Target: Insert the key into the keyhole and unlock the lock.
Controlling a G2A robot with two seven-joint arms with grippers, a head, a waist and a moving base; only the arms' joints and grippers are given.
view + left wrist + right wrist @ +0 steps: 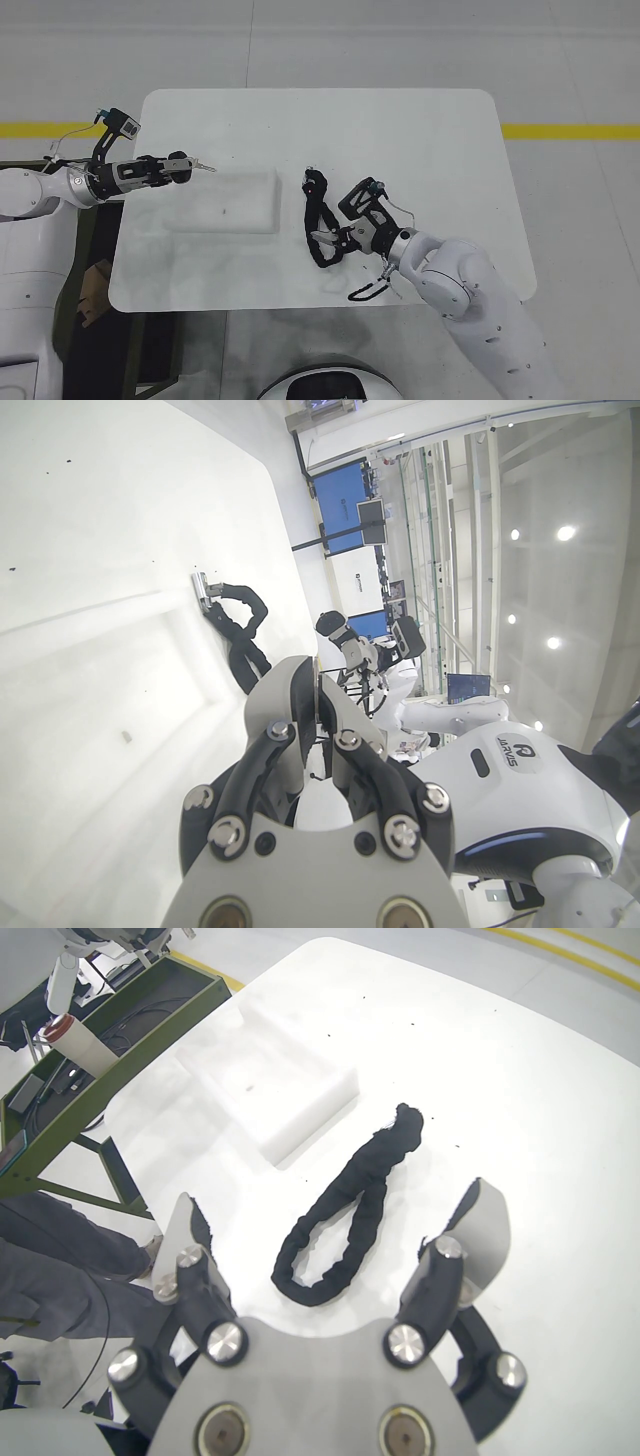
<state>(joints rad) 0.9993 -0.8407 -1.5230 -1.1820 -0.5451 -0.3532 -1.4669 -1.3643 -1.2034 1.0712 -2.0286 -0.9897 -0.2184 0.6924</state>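
Well, the left gripper (316,665) is pinching the thin, stiff key (203,166) near the edge of the table (420,130), with the right gripper (335,1200) hanging wide open over the floppy lock (372,1160) mid-table. Grabbing its rigid metal body (201,591) is looking safest.

right pincer (331,1192) spread wide | black lock loop (382,1150) on table (500,1078)

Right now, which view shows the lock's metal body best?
Left wrist view: the metal body shows bare, capping the black cable. The top view makes that end a dark blob; the right wrist view catches the cable loop.
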